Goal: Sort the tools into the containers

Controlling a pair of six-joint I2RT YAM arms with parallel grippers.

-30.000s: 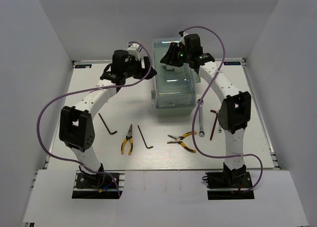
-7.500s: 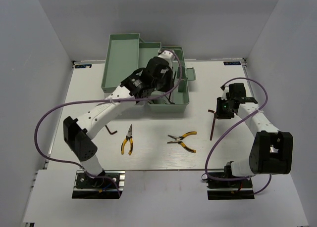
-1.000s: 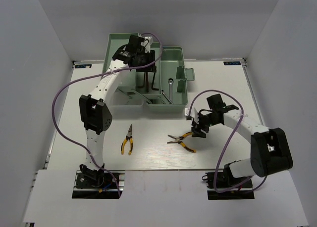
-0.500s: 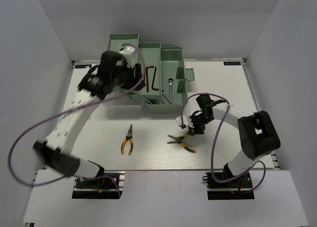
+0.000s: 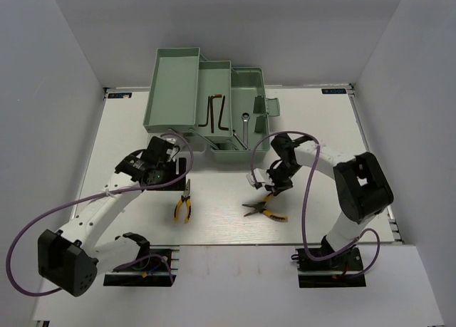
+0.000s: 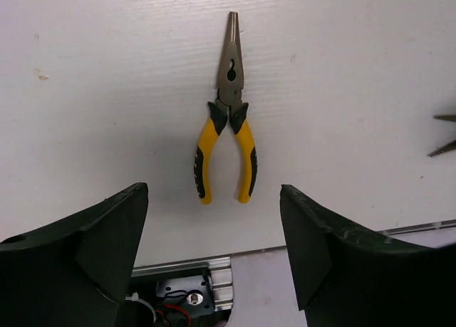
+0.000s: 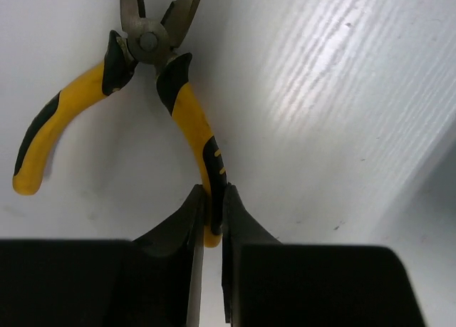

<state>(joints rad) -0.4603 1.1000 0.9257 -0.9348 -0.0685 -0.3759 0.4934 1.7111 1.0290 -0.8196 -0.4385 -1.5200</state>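
- Nearest me, in front of the toolbox (image 5: 174, 85) and toward its right end, the right pliers (image 7: 146, 42) lie on the desk (image 5: 335, 149). My right end effector (image 7: 212, 216) stood open over them a moment ago. It has now pinched narrow onto one yellow handle. I cannot tell whether the pliers have left the surface yet.
- Also in front of the toolbox, toward its left end, the left pliers (image 6: 226, 120) lie flat with their nose pointing at the toolbox. My left end effector (image 6: 212, 199) has just swung down from the trays. It hangs over these pliers with its fingers spread wide, holding nothing.
- Farther back, inside the toolbox, the hex keys (image 5: 216, 112) sit in the middle tier. The wrench (image 5: 243, 131) lies in the base compartment just right of them.
- My reading is that only the two pliers remain outside the toolbox. One is gripped and the other lined up, so the sorting looks close to finished.
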